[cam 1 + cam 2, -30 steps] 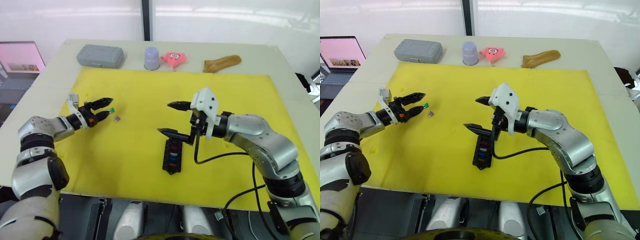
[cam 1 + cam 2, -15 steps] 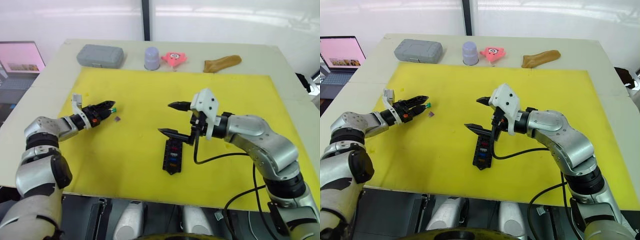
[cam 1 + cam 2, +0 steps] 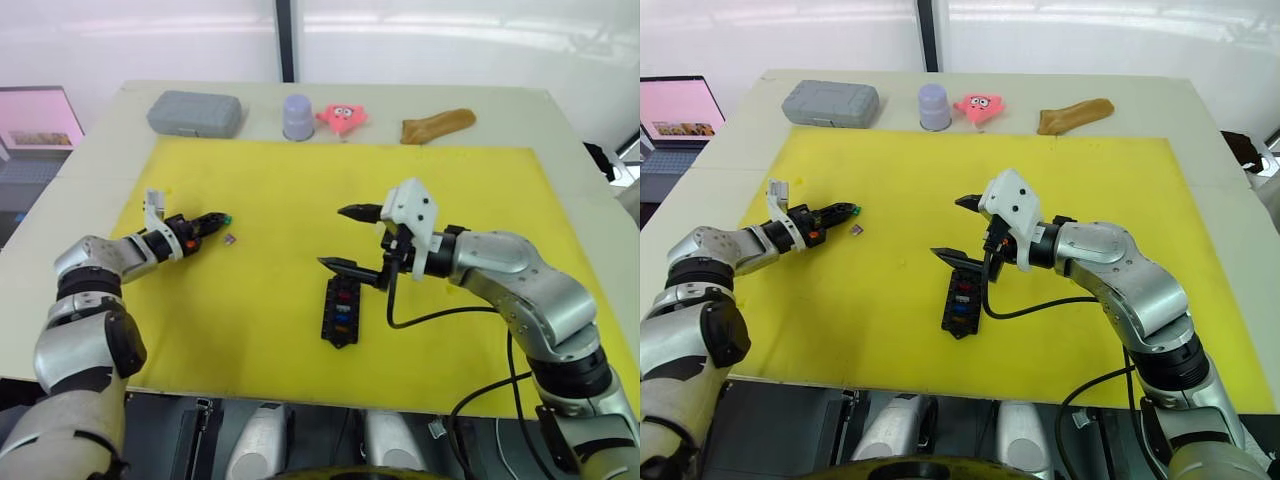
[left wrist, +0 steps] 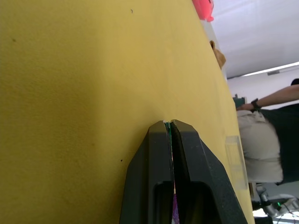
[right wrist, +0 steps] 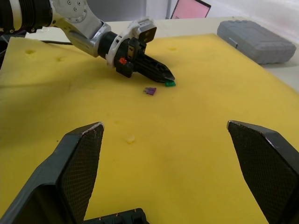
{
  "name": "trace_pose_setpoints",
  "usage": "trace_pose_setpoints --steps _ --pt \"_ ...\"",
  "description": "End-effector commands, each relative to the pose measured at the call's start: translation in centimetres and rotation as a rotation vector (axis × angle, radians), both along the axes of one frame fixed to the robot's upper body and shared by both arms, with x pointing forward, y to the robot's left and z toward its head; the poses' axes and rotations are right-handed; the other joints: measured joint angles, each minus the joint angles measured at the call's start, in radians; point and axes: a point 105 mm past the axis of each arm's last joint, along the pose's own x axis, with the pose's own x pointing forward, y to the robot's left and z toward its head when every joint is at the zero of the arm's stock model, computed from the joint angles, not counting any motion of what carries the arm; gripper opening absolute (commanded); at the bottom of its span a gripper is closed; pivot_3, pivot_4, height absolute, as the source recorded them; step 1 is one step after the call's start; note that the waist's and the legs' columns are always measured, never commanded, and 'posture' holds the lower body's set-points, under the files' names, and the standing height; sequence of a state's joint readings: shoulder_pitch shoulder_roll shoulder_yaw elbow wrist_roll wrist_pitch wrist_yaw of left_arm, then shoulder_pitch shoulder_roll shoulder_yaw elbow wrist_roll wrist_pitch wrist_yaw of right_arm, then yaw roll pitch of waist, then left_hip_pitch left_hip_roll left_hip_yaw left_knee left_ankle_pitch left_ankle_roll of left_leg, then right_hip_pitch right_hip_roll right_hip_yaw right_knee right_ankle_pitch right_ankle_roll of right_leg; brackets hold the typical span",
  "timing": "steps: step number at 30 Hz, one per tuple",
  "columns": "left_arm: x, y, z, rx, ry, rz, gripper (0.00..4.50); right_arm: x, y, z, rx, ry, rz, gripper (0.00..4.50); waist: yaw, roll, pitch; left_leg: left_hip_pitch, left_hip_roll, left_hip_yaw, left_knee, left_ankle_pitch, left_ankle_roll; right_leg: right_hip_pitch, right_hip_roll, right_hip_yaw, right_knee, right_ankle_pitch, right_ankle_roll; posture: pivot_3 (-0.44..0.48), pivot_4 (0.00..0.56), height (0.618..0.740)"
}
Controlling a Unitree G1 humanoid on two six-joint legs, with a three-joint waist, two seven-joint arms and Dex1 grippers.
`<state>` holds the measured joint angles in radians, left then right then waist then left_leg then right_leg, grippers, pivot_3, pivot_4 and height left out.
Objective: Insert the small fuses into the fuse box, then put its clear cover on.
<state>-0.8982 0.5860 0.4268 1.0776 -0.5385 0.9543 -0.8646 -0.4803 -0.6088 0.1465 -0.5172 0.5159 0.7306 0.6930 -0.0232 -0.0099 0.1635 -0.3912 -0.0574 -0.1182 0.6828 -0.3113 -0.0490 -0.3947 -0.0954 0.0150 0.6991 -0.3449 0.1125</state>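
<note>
— So, where is the left gripper (image 3: 212, 219) just now?

— Low over the yellow mat (image 3: 270, 190), its two black fingers pressed together on a green fuse (image 3: 227, 216), which pokes out at the very tips. In the left wrist view the fingers (image 4: 156, 154) meet with only a sliver of green between them.

— And the other loose fuse?

— A purple fuse (image 3: 858, 229) lies flat on the mat just beside those fingertips, on the side toward the right arm, not touching them. The right wrist view shows the same pair: purple fuse (image 5: 150, 91) on the foam, the green one (image 5: 170, 84) at the closed tips of the left gripper.

— The right gripper?

— The right gripper (image 3: 349, 239) hangs spread wide, holding nothing, one finger up and one down. The fuse box (image 3: 341, 309) sits on the mat directly under the lower fingertip (whether that tip touches the box, I cannot tell). The box is black, with several coloured fuses already in its slots; red, blue and orange show.

— Anything beyond the hands?

— Past the far edge of the mat, well apart from both grippers, a grey case (image 3: 194, 113), a lavender cup (image 3: 298, 117), a pink toy (image 3: 341, 116) and a tan object (image 3: 437, 124) stand in a row on the table (image 3: 520, 110). A clear cover (image 4: 236, 161) lies on the mat ahead of the left gripper, and a person (image 4: 267, 135) is at the table's edge beyond it.
</note>
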Motion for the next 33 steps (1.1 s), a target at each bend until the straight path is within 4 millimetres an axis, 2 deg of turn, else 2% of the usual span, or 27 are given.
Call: trace_pose_setpoints --steps 1,4,8,12,16,23,26,29,33 --pt "-0.1 1.3 2.3 0.003 -0.057 0.013 0.04 -0.7 0.0 1.2 0.004 -0.064 0.016 4.5 -0.003 0.0 0.0 0.0 0.0 0.0 0.0 0.0 0.0 0.0 0.0 0.0 0.0 0.0 0.0 0.0 0.15 0.74" --pt "-0.7 1.3 5.6 -0.033 -0.122 -0.033 0.04 -0.8 -0.2 1.2 0.02 -0.054 0.009 4.5 -0.017 -0.002 0.001 -0.001 0.001 0.0 0.0 0.0 0.0 -0.001 0.0 0.0 0.0 0.0 0.0 0.0 0.15 0.74" --pt "-2.6 0.7 10.2 -0.052 -0.22 -0.117 0.04 -1.2 -0.5 1.6 0.085 -0.012 0.003 4.5 -0.022 -0.003 0.002 -0.002 0.001 -0.001 -0.001 0.0 0.0 -0.002 0.0 0.0 0.0 0.0 0.0 0.0 0.15 0.74" --pt "-4.8 0.7 13.3 -0.05 -0.282 -0.15 0.04 -1.7 -1.1 2.0 0.141 0.027 -0.006 4.5 -0.021 -0.003 0.002 -0.002 0.001 -0.001 -0.001 0.0 0.0 -0.002 0.0 0.001 0.0 0.0 0.0 0.0 0.15 0.74" --pt "-7.9 -0.8 16.5 -0.046 -0.419 -0.271 0.04 -2.0 -1.5 3.8 0.342 0.113 -0.008 4.5 -0.021 -0.003 0.002 -0.002 0.002 0.0 -0.001 0.0 0.0 -0.002 0.0 0.001 0.0 0.0 0.0 0.0 0.15 0.74" --pt "-10.1 -5.8 18.2 -0.159 -0.582 -0.397 0.04 -2.9 0.1 6.0 0.561 0.237 0.064 4.5 -0.019 -0.003 0.002 -0.002 0.002 -0.001 0.0 0.0 0.0 -0.001 -0.002 0.003 -0.001 0.0 0.0 0.0 0.15 0.74" --pt "-10.9 -8.1 19.0 -0.283 -0.624 -0.339 0.04 -3.1 0.9 7.0 0.658 0.295 0.089 4.5 -0.021 -0.003 0.002 -0.001 0.002 -0.001 -0.001 0.0 0.0 -0.001 -0.002 0.004 -0.001 0.0 0.0 0.0 0.15 0.74" --pt "-10.8 -9.9 18.7 -0.395 -0.594 -0.228 0.04 -2.8 1.3 7.9 0.741 0.352 0.079 4.5 -0.02 -0.003 0.002 -0.002 0.002 0.0 0.0 0.0 0.0 -0.001 -0.002 0.005 -0.002 0.0 0.0 0.0 0.15 0.74" --pt "-11.3 -11.5 18.6 -0.453 -0.573 -0.176 0.04 -2.3 1.6 8.4 0.765 0.381 0.056 4.5 -0.02 -0.003 0.001 -0.001 0.002 0.002 0.0 0.0 0.0 -0.001 -0.002 0.006 -0.003 0.0 0.0 0.0 0.15 0.74"
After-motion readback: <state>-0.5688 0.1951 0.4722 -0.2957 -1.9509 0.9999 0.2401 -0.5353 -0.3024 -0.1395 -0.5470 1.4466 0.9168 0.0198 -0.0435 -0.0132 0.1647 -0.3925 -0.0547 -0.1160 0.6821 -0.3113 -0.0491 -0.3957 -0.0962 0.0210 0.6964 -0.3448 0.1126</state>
